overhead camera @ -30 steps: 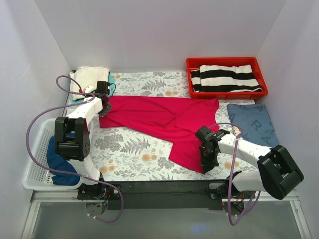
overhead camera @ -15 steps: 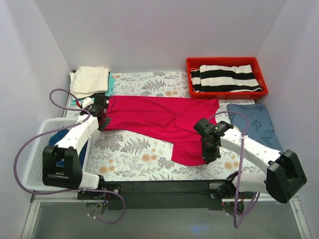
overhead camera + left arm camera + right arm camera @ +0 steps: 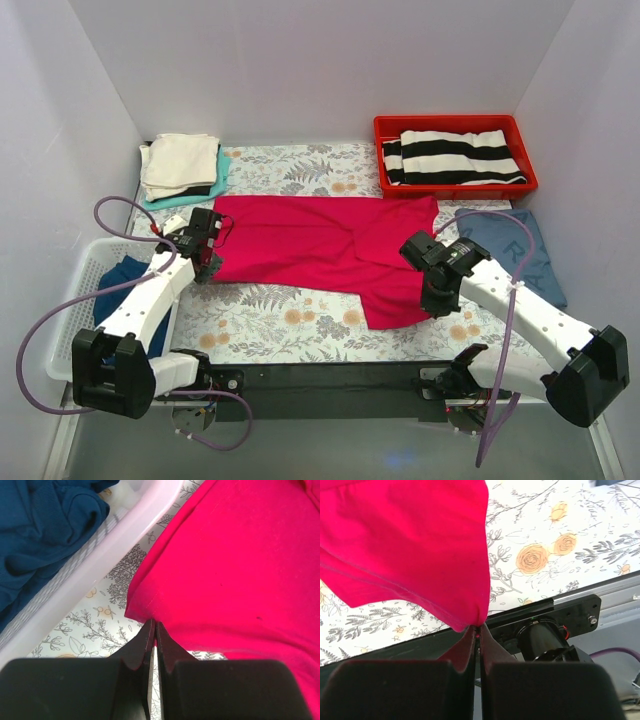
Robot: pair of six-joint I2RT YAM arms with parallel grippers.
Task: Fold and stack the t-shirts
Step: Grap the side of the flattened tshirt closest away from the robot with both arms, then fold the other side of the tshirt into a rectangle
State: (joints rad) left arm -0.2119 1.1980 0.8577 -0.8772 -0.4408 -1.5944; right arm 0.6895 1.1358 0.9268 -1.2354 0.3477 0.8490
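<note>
The red t-shirt [image 3: 320, 245] is laid across the middle of the worktop, stretching from near the left edge toward the near right corner. It is held at two points. The left gripper [image 3: 153, 627] is seen with its jaws pressed together on the hem at the shirt's left corner, just beside the white plastic basket [image 3: 75, 300]. The right gripper [image 3: 479, 629] is clamped in the same way on the corner nearest the front edge, and that corner appears to be raised off the floral cover [image 3: 290, 310], with cloth draping down from the pinch.

The shirt is judged to be light, thin and limp. No shape will be kept by it, so sagging and bunching between the two holds are to be expected, and a shallow ridge is already visible through its centre. The knit looks matte and smooth, with a stitched hem. Corners and hems are judged the best places to take hold, since a single layer can be pinched there.

A folded stack [image 3: 182, 165] of cream, black and teal shirts is set at the far left corner. A navy t-shirt [image 3: 125, 280] is crumpled in the basket. A striped garment [image 3: 452, 157] is folded in a rigid red tray [image 3: 380, 160] at the far right corner, and a grey-blue garment [image 3: 515, 250] is spread flat along the right edge.
</note>
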